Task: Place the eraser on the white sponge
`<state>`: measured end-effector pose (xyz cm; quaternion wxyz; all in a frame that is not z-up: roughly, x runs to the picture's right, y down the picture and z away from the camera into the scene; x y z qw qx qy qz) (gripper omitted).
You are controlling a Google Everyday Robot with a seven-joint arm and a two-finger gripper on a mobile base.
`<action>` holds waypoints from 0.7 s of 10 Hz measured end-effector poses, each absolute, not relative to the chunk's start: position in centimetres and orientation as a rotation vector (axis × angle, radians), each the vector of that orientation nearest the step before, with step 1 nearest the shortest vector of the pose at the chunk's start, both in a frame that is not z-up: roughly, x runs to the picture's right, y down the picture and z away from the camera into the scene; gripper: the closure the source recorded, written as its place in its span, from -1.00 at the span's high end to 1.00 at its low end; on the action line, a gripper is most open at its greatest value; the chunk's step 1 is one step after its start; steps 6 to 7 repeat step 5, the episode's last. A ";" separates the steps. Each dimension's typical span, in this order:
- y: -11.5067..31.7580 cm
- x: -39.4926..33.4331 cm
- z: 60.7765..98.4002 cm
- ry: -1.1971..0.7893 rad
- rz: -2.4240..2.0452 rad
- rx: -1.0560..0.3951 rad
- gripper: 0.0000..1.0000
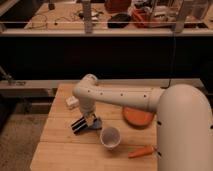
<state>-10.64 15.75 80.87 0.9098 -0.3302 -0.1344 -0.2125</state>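
Note:
The eraser [78, 125], a small black block with pale stripes, is tilted just above the wooden table [55, 145], left of centre. My gripper [88, 120] points down from the white arm [115, 97] and is open at the eraser's right end. The white sponge [71, 103], a small off-white block, lies on the table up and to the left of the gripper, partly behind the arm's wrist and apart from the eraser.
A small blue lump [98, 123] lies right beside the gripper. A white cup [110, 136] stands to the lower right. An orange plate [137, 116] sits to the right under the arm, and a carrot [141, 151] lies near the front edge.

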 end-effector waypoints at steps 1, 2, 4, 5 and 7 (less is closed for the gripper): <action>15.7 -10.6 80.9 -0.277 -0.441 -0.681 0.58; 15.7 -10.6 80.9 -0.277 -0.443 -0.680 0.60; 15.7 -10.3 80.9 -0.276 -0.445 -0.680 0.60; 15.7 -10.3 81.0 -0.275 -0.446 -0.680 0.60; 15.7 -10.3 81.0 -0.275 -0.446 -0.680 0.60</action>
